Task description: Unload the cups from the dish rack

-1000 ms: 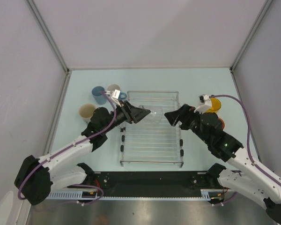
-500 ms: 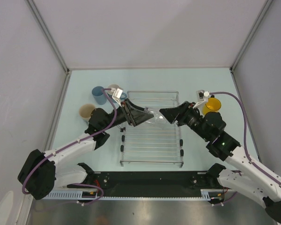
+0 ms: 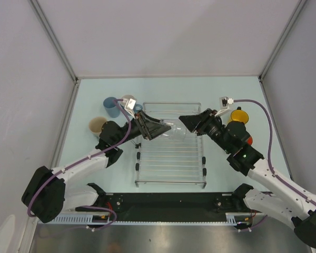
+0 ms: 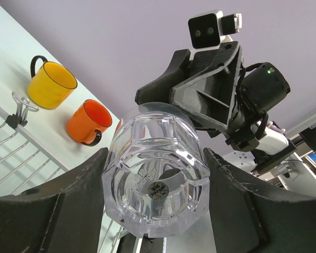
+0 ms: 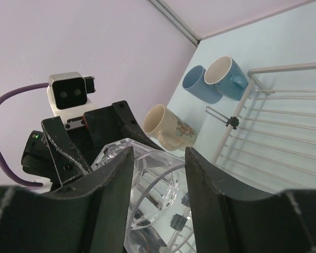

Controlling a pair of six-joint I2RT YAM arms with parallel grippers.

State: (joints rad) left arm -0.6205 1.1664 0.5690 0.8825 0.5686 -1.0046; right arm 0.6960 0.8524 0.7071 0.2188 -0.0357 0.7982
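Right gripper [image 3: 185, 122] has moved in, fingers now astride the clear glass [image 3: 174, 128] (grip unclear). Left gripper [image 3: 162, 126] clamps it over the dish rack [image 3: 168, 168]. Left wrist alone shows its stickered base; glass lies horizontal, mouth rightward.

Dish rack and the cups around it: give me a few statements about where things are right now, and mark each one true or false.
1. The clear glass sits between the left jaws. True.
2. The orange mug stands in the dish rack. False: it stands on the table beside the yellow mug, off the rack's right side.
3. Two blue cups are on the table by the rack's far left corner. True.
4. The beige cup is held in the right jaws. False: it stands on the table near the blue cups, and the right jaws flank the clear glass.
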